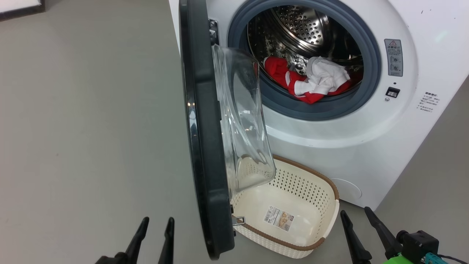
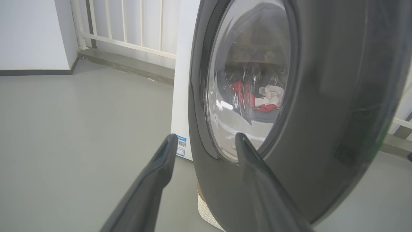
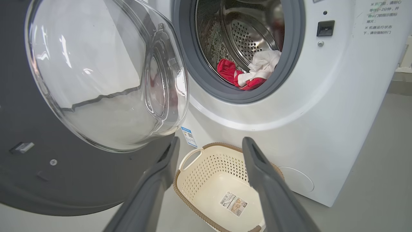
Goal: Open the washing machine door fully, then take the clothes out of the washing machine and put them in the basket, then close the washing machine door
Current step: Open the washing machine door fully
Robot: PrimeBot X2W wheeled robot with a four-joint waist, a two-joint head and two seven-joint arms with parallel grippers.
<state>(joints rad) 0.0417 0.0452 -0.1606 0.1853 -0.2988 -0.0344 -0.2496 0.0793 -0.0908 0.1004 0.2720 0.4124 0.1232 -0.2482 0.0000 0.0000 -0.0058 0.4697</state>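
Note:
The washing machine (image 1: 366,139) stands with its door (image 1: 205,146) swung out, edge-on to me, glass bowl (image 1: 242,121) bulging right. Red and white clothes (image 1: 311,82) lie in the steel drum; they also show as the clothes (image 3: 251,72) in the right wrist view and through the door glass (image 2: 254,96). The empty cream basket (image 1: 293,216) sits on the floor below the opening, partly under the door. My left gripper (image 1: 158,223) is open, low on the door's outer side. My right gripper (image 1: 357,214) is open, just right of the basket (image 3: 212,187).
Grey floor (image 1: 80,128) spreads to the left of the door. A white railing (image 2: 128,25) and a wall stand behind the machine in the left wrist view. A door latch (image 1: 392,92) and warning labels sit on the machine's front.

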